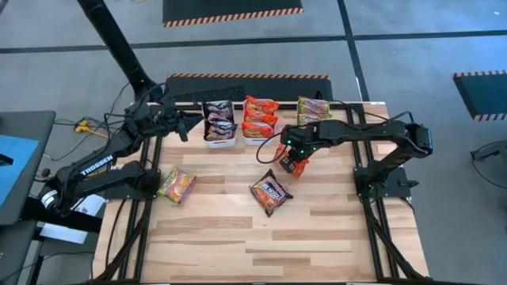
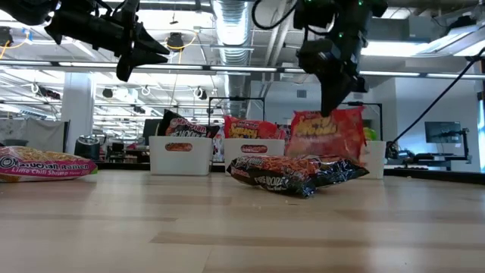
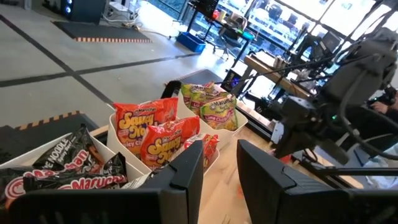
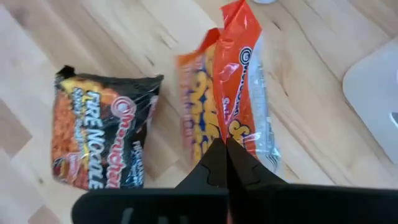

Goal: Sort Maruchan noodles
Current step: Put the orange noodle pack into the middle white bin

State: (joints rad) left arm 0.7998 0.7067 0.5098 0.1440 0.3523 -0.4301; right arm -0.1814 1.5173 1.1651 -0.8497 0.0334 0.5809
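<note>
My right gripper is shut on a red-orange noodle packet over the table's middle. A dark black-maroon packet lies flat on the table, just nearer than it. A green-and-pink packet lies flat toward the table's left. My left gripper is nearly shut and holds nothing. It hangs in the air beside the bin of dark packets. My right gripper pinches the red-orange packet by one edge between its two fingers, coming from above and pointing down. The packet hangs upright below the fingers. The dark packet in front hides its lower edge in the low view, so I cannot tell whether it is clear of the table.
Three white bins stand in a row at the far edge: dark packets on the left, red-orange packets in the middle, green packets on the right. The near half of the wooden table is bare.
</note>
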